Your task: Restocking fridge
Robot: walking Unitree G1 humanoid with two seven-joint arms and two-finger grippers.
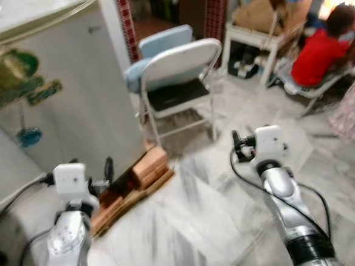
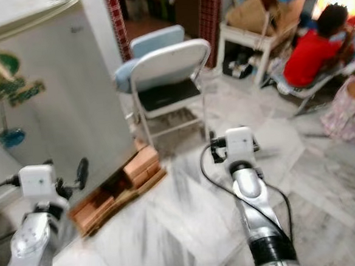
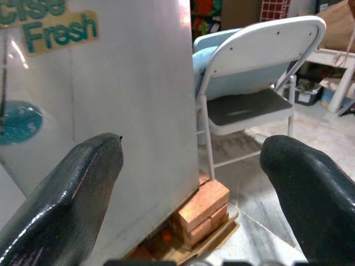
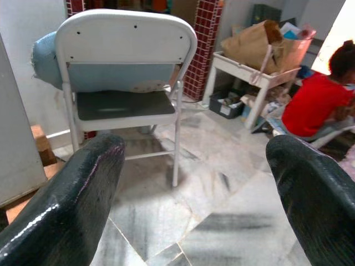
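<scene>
— Looking at the fridge (image 1: 58,86), it stands at the robot's left with its door shut, raised on bricks (image 1: 150,165) over a wooden board (image 1: 130,197); what worries you?

— Nothing to restock with is in either gripper, and I see no groceries near; the head views are blurred, so I judge the robot is on the move; a folding chair (image 1: 180,78) sits just beside the fridge's corner, and an arm swinging wide could clip it, or a foot could catch the bricks.

— And the person in red (image 1: 321,53)?

— Seated well apart, to the right of a cluttered white table (image 1: 262,39); little risk there.

— The jaws?

— The left gripper (image 3: 194,183) is spread wide, holding and touching nothing, aimed at the fridge's side; the right gripper (image 4: 205,188) is equally wide apart, empty, pointed over the marble floor (image 4: 222,216) toward the chair.
</scene>
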